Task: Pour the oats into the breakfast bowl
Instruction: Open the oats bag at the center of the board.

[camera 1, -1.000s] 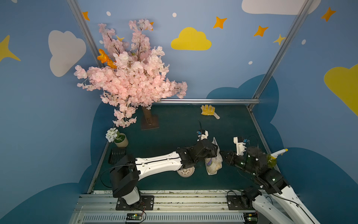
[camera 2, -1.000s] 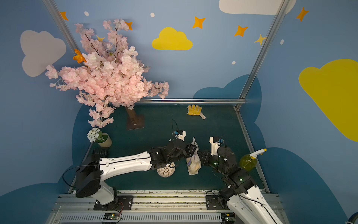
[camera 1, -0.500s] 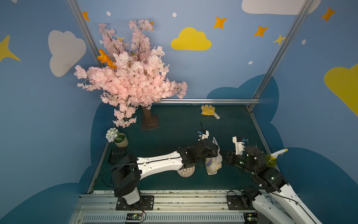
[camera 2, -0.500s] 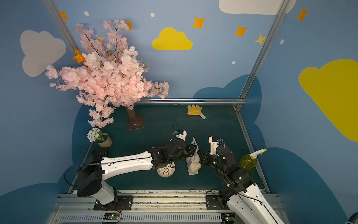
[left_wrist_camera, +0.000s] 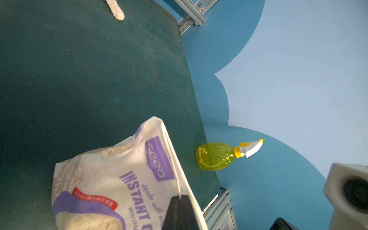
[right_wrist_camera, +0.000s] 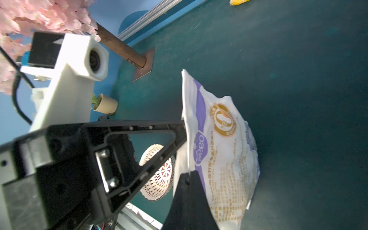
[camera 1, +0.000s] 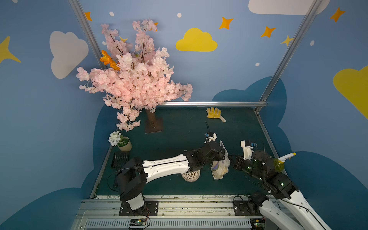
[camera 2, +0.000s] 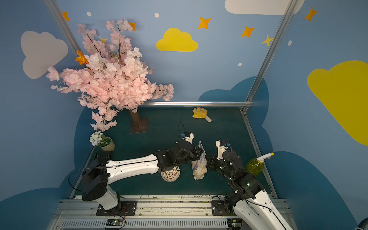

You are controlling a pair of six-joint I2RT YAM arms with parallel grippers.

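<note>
breakfast bowl (camera 1: 191, 176) is on the mat (camera 1: 175, 127) under my left forearm (camera 1: 165, 168), just near-left of the bag. my left gripper (camera 1: 222, 154) is pinched shut on the left edge of the oats bag (camera 1: 220, 169). the bag hangs between both arms, long axis running near to far, full end nearest. my right gripper (camera 1: 231, 159) is clamped on the bag's right edge. i judge the pour has to swing left. since a second ago both jaws have closed on the plastic and the right arm has edged out. bag and bowl haven't shifted.
</note>
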